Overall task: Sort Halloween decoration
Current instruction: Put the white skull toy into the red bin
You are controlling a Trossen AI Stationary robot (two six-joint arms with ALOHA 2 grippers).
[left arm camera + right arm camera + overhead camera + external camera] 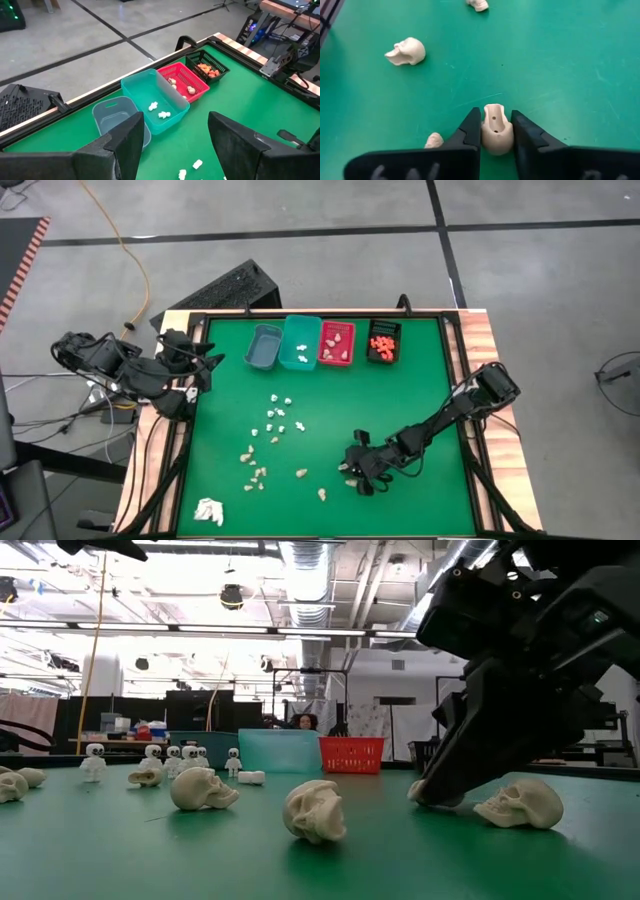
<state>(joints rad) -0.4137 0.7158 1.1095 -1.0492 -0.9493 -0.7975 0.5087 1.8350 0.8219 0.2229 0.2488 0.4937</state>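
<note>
Four small bins are lined up along the far edge of the green table (420, 390), at about 12 o'clock from its centre: a grey bin (263, 346), a teal bin (300, 342) with a few white pieces, a red bin (336, 343) with beige skulls, and a black bin (383, 342) with orange pieces, so that each kind of decoration is given its own compartment. Unsorted pieces are left loose on the mat: white skeleton figures (281, 416) near the centre and beige skulls (256, 471) toward 7 o'clock, with a white papery wad (208, 511) set apart at the near-left corner. The right gripper (495, 131) has been lowered to the mat at about 5 o'clock, and its two fingers are seen pressed against either side of one beige skull (496, 128), which rests on the table between them; the piece is clasped but not visibly lifted. The grip is judged to be taken across the skull's narrow width so that the piece is kept from rolling away. Two further skulls (406, 51) lie near it, apart from the fingers. The left gripper (175, 137) is held parked off the table's left edge, at about 9 o'clock, its fingers about half open and holding nothing, facing the row of bins.
</note>
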